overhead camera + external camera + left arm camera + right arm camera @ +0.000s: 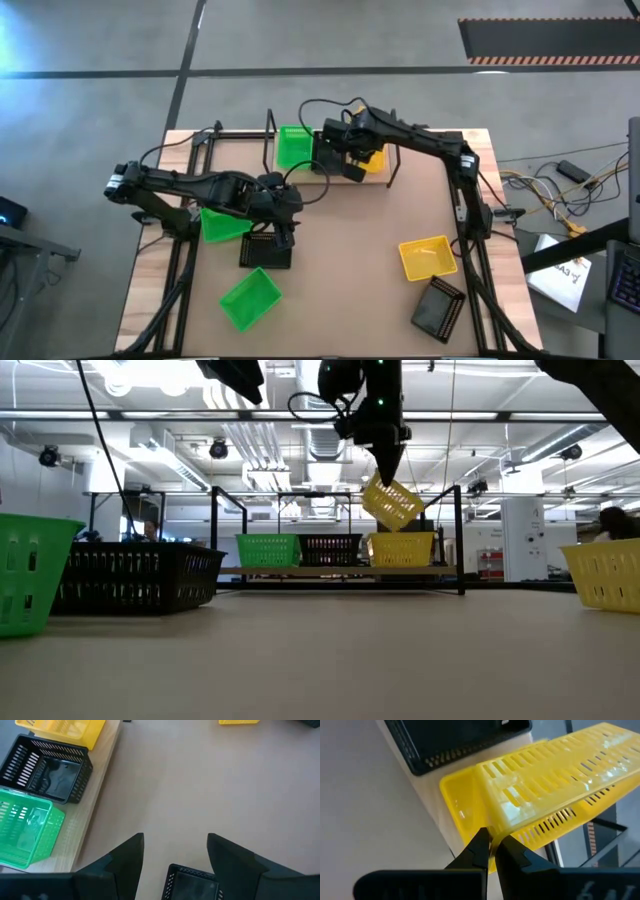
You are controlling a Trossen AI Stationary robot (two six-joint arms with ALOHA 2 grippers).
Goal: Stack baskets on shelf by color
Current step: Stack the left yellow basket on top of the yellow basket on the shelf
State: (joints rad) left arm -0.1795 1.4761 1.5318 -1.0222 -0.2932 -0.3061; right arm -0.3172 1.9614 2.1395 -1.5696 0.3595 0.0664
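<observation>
1. While pinched by its rim in the closed right gripper [492,851], the tilted yellow basket [392,502] hangs just above a second yellow basket [402,549] on the shelf [340,572], apparently for nesting by color.
2. Left gripper [175,857] hovers with fingers spread, empty, directly over a black basket [266,250], likely the next pick.
</observation>
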